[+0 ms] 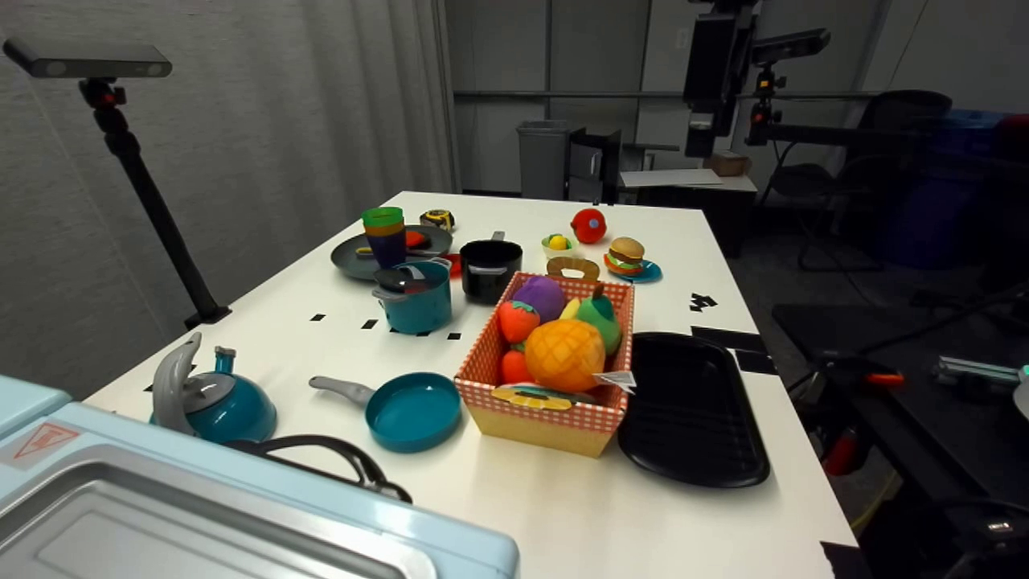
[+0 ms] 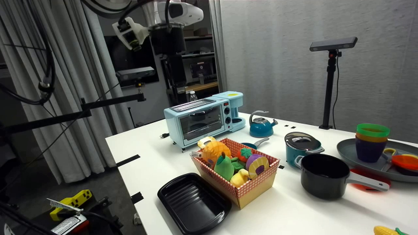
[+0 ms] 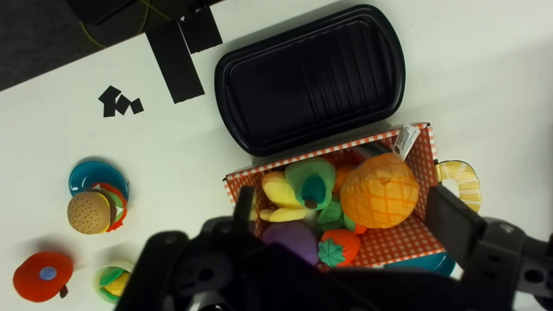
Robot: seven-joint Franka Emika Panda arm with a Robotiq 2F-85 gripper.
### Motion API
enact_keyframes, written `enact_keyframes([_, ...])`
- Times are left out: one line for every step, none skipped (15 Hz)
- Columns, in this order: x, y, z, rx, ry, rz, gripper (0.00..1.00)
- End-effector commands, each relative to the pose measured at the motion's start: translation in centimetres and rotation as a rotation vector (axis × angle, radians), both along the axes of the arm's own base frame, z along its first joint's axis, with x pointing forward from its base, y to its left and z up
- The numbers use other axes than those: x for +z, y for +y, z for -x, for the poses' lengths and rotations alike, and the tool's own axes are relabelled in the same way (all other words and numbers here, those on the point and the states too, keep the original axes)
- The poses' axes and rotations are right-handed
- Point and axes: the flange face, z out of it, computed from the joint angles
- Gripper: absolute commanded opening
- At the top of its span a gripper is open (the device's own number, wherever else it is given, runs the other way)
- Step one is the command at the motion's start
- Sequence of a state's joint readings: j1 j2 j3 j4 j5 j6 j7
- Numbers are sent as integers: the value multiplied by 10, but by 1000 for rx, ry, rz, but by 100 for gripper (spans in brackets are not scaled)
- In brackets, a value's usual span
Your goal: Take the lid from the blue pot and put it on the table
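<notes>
In an exterior view, lid (image 1: 395,280) on pot (image 1: 424,312), saucepan (image 1: 487,283) to its right, fruit (image 1: 565,355) in basket (image 1: 537,426), pan (image 1: 413,412) left and tray (image 1: 691,410) right of basket, all on bench (image 1: 611,515)

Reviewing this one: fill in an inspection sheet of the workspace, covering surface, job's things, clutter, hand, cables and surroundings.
Surface: white table with black tape patches.
Job's things: lid rests on the blue pot, looking off-centre; not yet on the table.
Clutter: fruit basket beside a black tray; blue kettle, blue pan, black saucepan, toaster oven; stacked cups on a dark plate; toy burger.
Hand: open, raised above the table, holding nothing.
Cables: black plug near the toaster oven; cord hanging along a camera stand.
Surroundings: grey curtain, grey bin, dark chair.
</notes>
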State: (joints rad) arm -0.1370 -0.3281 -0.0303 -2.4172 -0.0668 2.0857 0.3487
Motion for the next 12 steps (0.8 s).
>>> enact_keyframes([1, -1, -1, 21, -15, 9, 100])
enact_keyframes([-12, -27, -34, 24, -9, 6, 100])
enact_keyframes([-11, -34, -39, 15, -17, 23, 100])
enact_keyframes([-10, -42, -43, -6, -15, 26, 100])
enact_keyframes([-5, -20, -19, -3, -19, 14, 100])
enact_keyframes([-9, -26, -24, -12, -12, 13, 100])
enact_keyframes([-12, -27, -25, -13, -5, 12, 100])
enact_keyframes([-13, -25, -25, -10, -3, 12, 100])
enact_keyframes([-12, -23, -24, -6, -5, 13, 100])
enact_keyframes([-10, -22, -24, -4, -8, 13, 100])
enact_keyframes([-10, -22, -24, -4, -9, 14, 100])
enact_keyframes([-9, -21, -24, -3, -10, 14, 100])
